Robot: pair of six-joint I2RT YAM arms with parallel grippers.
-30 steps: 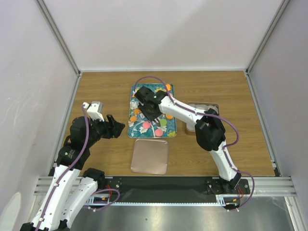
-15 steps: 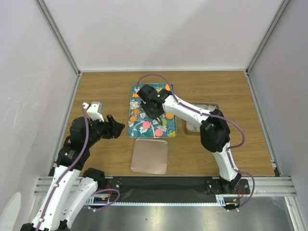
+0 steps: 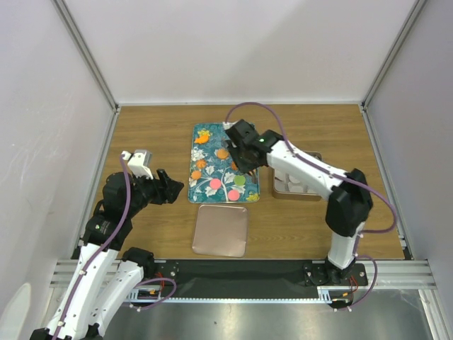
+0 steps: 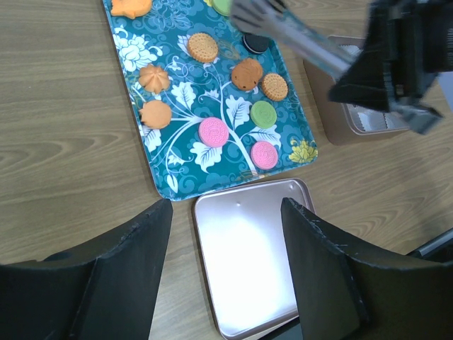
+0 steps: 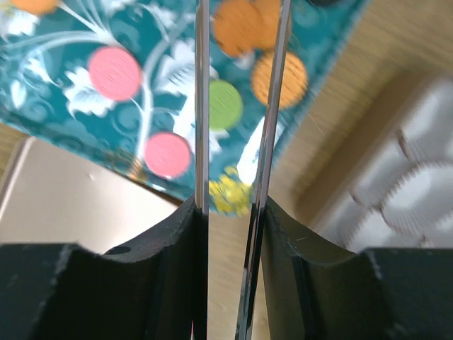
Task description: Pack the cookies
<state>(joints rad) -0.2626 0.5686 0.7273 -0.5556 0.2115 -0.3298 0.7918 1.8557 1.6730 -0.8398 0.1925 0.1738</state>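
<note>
The cookies lie on a teal flowered tray (image 3: pixel 211 159): two pink (image 4: pixel 214 132), two green (image 4: pixel 263 113), one black (image 4: pixel 256 42) and several orange-brown (image 4: pixel 247 74). My right gripper (image 3: pixel 244 152) is over the tray's right part. It is shut on metal tongs (image 5: pixel 202 106), whose blades run up between its jaws (image 5: pixel 230 209). The tong tips are out of the right wrist view, so I cannot tell if they hold a cookie. My left gripper (image 3: pixel 170 188) is open and empty, left of the tray. In the left wrist view it (image 4: pixel 226 276) hangs above the lid.
A rose-gold tin lid (image 3: pixel 221 229) lies flat in front of the tray. The tin base (image 3: pixel 297 180) with white paper cups stands right of the tray, also in the right wrist view (image 5: pixel 417 170). White walls and metal posts enclose the wooden table.
My right arm has swung the tongs rightward, from the tray's middle left to its right side near the tin base. The left arm has not moved.
</note>
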